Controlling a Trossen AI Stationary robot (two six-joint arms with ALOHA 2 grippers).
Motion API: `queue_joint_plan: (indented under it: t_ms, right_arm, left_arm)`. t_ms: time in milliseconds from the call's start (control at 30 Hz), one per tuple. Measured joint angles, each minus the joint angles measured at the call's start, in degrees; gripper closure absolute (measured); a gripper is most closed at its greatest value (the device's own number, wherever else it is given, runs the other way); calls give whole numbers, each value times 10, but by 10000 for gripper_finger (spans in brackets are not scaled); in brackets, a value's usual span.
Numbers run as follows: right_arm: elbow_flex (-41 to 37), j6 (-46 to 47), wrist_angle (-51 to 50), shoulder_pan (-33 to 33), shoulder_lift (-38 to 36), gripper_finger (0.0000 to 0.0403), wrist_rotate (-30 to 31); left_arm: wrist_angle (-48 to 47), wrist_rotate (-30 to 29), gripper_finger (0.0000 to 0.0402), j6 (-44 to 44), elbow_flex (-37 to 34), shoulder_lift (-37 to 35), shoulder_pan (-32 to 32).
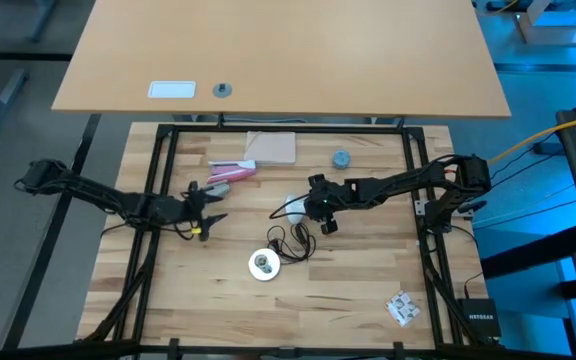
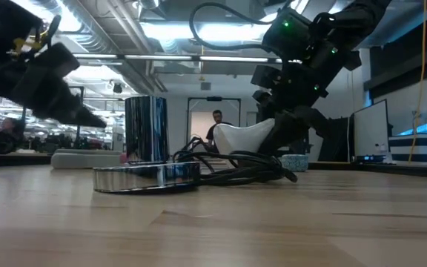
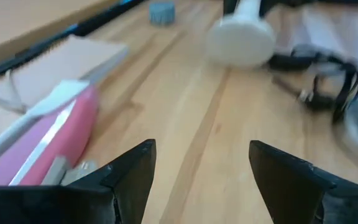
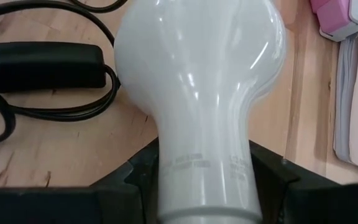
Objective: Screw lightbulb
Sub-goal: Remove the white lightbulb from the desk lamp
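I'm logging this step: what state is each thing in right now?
lightbulb: held by its neck in the right claw, globe pointing away, not in the socket.
socket: empty, flat on the table, black cord coiled beside it.
left claw: open, empty, above the table near the pink stapler.
blue-grey cap: lying loose on the table.

From above I see my right gripper (image 1: 313, 208) near the middle of the bench (image 1: 368, 290), closed on the white lightbulb (image 1: 295, 207). Just beside it toward the near edge lies the black cord (image 1: 293, 241), with the round silvery socket (image 1: 262, 265) next to it. My left gripper (image 1: 211, 206) sits toward the left edge, fingers apart, near a pink object (image 1: 232, 172).
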Motion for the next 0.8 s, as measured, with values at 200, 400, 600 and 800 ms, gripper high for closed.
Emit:
queue_joint_plan:
  t_ms: [200, 400, 600, 800]
  right_arm:
    - [0, 0, 0, 0, 0, 230, 0]
    - [0, 0, 4, 0, 0, 230, 1]
    - [0, -1, -15, 0, 0, 230, 31]
    - [0, -17, -50, -1, -1, 218, 21]
  left_arm:
    - [-88, 0, 151, -2, 0, 0, 0]
    - [-90, 1, 151, -1, 0, 1, 0]
    - [-91, 0, 151, 2, 0, 1, 0]
    - [-91, 1, 151, 2, 0, 1, 0]
